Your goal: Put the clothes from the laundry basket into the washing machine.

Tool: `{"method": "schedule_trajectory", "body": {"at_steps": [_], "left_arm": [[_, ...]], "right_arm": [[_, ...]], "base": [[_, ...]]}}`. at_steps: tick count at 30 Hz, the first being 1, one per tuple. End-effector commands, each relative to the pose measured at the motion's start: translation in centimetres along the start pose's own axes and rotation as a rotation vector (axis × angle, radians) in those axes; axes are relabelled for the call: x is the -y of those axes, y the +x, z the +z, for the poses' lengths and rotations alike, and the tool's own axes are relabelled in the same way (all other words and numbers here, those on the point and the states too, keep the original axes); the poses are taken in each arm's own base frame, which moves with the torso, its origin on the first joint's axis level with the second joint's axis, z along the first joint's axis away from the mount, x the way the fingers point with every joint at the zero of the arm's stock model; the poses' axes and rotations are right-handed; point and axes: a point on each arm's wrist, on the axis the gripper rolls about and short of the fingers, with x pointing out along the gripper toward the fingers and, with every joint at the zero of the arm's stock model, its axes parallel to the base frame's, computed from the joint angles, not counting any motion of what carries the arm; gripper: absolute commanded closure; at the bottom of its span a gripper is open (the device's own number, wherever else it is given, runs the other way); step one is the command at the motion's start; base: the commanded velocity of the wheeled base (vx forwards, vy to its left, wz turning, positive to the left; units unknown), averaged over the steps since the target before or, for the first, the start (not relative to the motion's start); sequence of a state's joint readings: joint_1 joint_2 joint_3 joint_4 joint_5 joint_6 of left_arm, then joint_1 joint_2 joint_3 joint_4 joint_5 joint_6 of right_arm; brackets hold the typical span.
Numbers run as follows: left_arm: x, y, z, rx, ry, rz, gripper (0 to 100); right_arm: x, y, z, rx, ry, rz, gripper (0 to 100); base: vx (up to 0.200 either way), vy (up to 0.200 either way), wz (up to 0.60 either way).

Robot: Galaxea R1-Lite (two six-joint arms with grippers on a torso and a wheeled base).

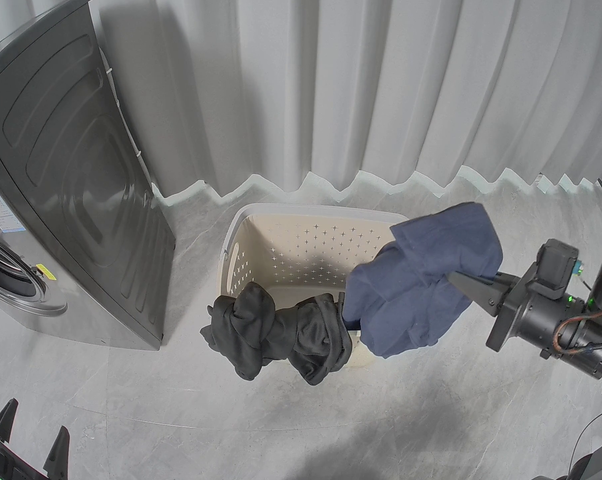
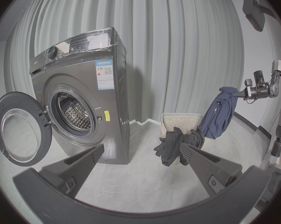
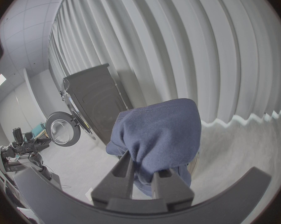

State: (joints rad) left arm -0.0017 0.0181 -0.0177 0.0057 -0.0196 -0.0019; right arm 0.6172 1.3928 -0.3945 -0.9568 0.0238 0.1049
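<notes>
The floor, pale grey and marbled, is carrying two things. The washer is standing on it at the left, its door hanging open. The basket is sitting on it to the washer's right, apart from it, near where the curtain hem is meeting the floor.
</notes>
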Motion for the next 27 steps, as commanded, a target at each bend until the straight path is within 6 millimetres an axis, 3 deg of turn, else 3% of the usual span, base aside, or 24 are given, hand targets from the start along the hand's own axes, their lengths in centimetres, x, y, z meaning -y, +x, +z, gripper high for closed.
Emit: {"method": "schedule_trajectory", "body": {"at_steps": [1, 23, 27], "left_arm": [[0.00, -0.01, -0.49, 0.000, -0.001, 0.000, 0], [0.00, -0.01, -0.49, 0.000, -0.001, 0.000, 0], [0.00, -0.01, -0.49, 0.000, -0.003, 0.000, 0]], "right_arm": [[-0.49, -2.16, 2.30, 0.113, -0.023, 0.025, 100], [-0.40, -2.17, 3.29, 0.161, -0.025, 0.042, 100], [-0.38, -2.16, 3.17, 0.156, -0.025, 0.041, 100]], "base": [[0.000, 0.000, 0.00], [-0.191, 0.000, 0.00], [0.000, 0.000, 0.00]]}}
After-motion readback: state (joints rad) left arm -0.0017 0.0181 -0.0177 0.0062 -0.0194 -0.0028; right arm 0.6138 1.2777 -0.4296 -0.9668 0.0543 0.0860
